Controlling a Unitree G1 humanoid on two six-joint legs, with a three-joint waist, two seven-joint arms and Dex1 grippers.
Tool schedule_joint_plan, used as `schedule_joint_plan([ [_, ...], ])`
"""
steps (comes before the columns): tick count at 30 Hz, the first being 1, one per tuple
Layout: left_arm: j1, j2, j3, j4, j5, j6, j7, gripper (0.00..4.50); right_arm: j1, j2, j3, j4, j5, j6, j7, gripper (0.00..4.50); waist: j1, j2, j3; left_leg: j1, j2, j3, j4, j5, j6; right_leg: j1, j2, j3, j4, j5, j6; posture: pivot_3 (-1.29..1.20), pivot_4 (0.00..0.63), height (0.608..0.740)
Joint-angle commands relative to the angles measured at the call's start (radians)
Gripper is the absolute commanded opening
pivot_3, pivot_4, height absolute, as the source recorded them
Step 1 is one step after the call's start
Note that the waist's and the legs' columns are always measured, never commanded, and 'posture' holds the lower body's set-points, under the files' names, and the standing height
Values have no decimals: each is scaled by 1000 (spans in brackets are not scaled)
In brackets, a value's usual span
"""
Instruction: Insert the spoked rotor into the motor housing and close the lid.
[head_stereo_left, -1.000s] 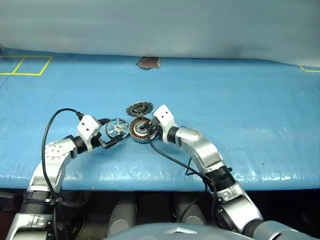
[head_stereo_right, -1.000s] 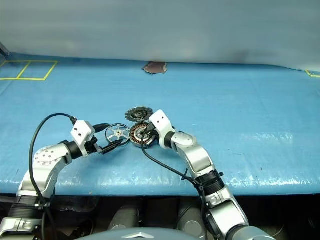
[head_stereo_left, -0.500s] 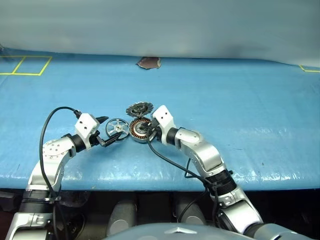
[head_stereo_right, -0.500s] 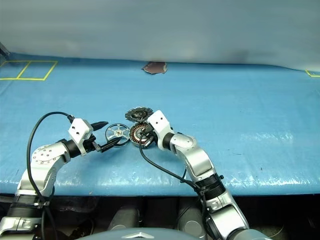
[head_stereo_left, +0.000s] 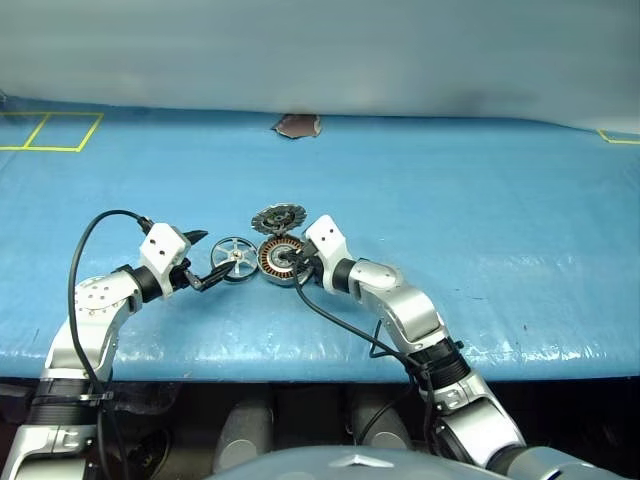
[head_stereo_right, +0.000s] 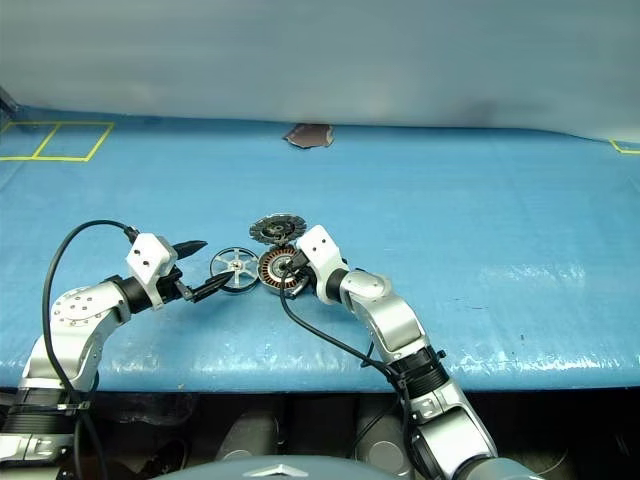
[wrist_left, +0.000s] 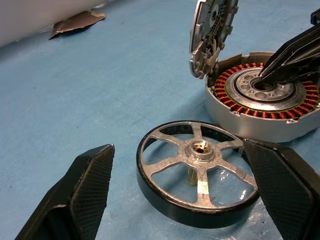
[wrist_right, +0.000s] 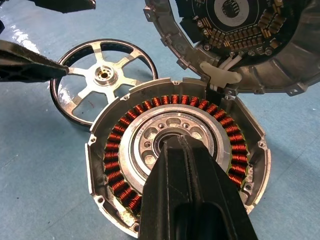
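**Blue tabletop: rotor not in yet, lid up**

Blue tabletop (head_stereo_left: 480, 220), all parts set back from its front edge. Spoked rotor (wrist_left: 198, 171) lies flat just beside the motor housing (wrist_right: 175, 160), not inserted. Lid (wrist_left: 212, 35) stands open on its hinge, fins and notched rim showing. My left fingers (wrist_left: 85, 195) are spread wide either side of the rotor, nothing gripped. My right fingers (wrist_right: 192, 192) are closed together, tips pressing on the housing's centre bearing, copper windings exposed. Left to do: grasp, insert, close.
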Motion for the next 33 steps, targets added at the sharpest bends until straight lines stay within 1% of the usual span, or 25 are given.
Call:
schedule_joint_plan([
  [1,-21,15,36,-12,-29,21,-4,4500,-5,7,-15,-41,11,-18,-4,17,0,0,0,0,0,0,0,0,0,0,0,0,0,0,0,0,150,740],
  [5,-45,14,49,-13,-79,98,-5,4500,10,2,-35,-148,37,-13,0,17,0,0,0,0,0,0,0,0,0,-1,0,0,0,0,0,0,150,740],
  [10,-75,19,18,-4,-71,134,-15,4500,35,-9,-29,-230,48,8,-6,17,-1,0,0,-1,0,-1,0,0,0,0,0,0,0,0,0,0,150,740],
  [14,-107,24,-34,-1,-43,138,-41,4500,51,-10,-23,-246,48,11,-16,17,0,0,0,-1,0,-1,0,0,0,0,0,0,0,0,0,0,150,740],
  [18,-135,50,-101,14,-5,140,-88,4500,56,-10,-25,-245,47,6,-26,17,0,0,0,-1,0,-1,0,0,0,0,0,0,0,0,0,0,150,740],
  [19,-142,55,-115,22,9,136,-91,4117,56,-10,-25,-244,47,6,-28,0,-1,0,0,-1,0,-1,0,0,0,0,1,0,0,0,0,0,150,740],
  [20,-151,58,-124,33,25,133,-83,3927,56,-10,-26,-244,47,5,-30,0,-1,0,0,-1,0,0,0,0,0,-1,1,0,0,0,0,0,150,740],
  [21,-158,59,-129,43,36,131,-77,3590,56,-10,-26,-244,48,5,-33,0,-2,0,0,-1,0,0,0,0,0,-1,1,0,0,0,0,0,150,740],
  [22,-163,60,-131,48,46,129,-73,3394,57,-10,-27,-244,49,4,-35,0,-3,0,0,-1,0,0,-1,0,0,-1,1,0,0,0,0,0,150,740],
  [33,-131,71,-206,56,124,144,-102,3394,62,-10,-30,-247,54,2,-51,0,-5,0,0,0,0,-1,0,0,0,-1,1,0,0,0,0,0,150,740],
])
